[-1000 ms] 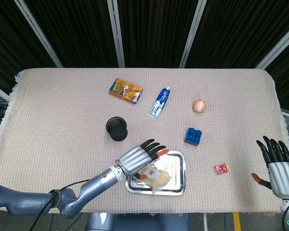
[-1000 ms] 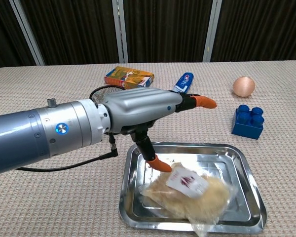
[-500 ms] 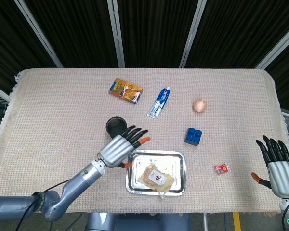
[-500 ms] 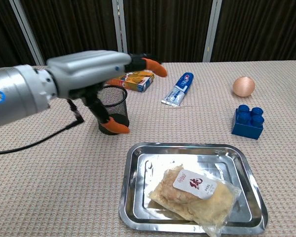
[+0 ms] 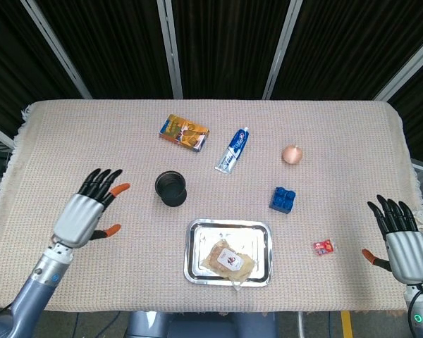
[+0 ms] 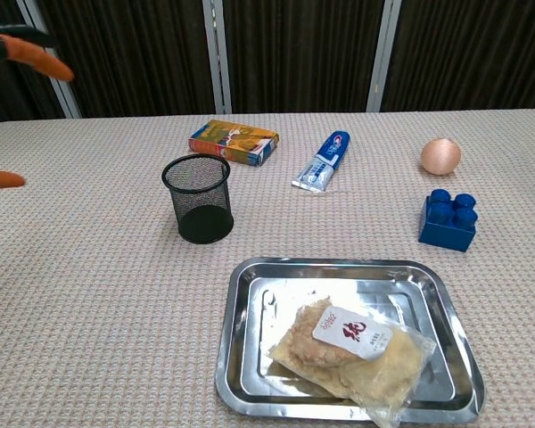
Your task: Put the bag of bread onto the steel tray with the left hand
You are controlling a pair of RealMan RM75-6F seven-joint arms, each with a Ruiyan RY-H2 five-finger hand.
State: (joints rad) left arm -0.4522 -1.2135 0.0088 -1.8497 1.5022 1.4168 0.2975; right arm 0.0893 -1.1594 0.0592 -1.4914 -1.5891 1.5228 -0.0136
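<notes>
The bag of bread (image 5: 229, 260) lies inside the steel tray (image 5: 195, 271), at the near edge of the table (image 5: 338, 141). In the chest view the bag (image 6: 352, 357) sits toward the tray's front right, a white label with a red mark on top, and its clear plastic end reaches over the tray's front rim (image 6: 250, 392). Nothing touches it.

The left hand (image 5: 87, 211) is well apart from the tray, over the left part of the table beside the black mesh cup (image 5: 171, 188). Its back faces up, the fingers are spread and point away from the robot, the thumb sticks out toward the cup, and it holds nothing. The forearm runs down to the lower left corner. The chest view catches only two orange fingertips (image 6: 31, 55) at its left edge.

The right hand (image 5: 402, 243) is over the table's right edge, back up, fingers fanned apart, holding nothing.

Farther out lie a blue block (image 5: 283, 199), a small red packet (image 5: 323, 247), an onion (image 5: 292, 154), a toothpaste tube (image 5: 233, 149) and an orange box (image 5: 184, 132).
</notes>
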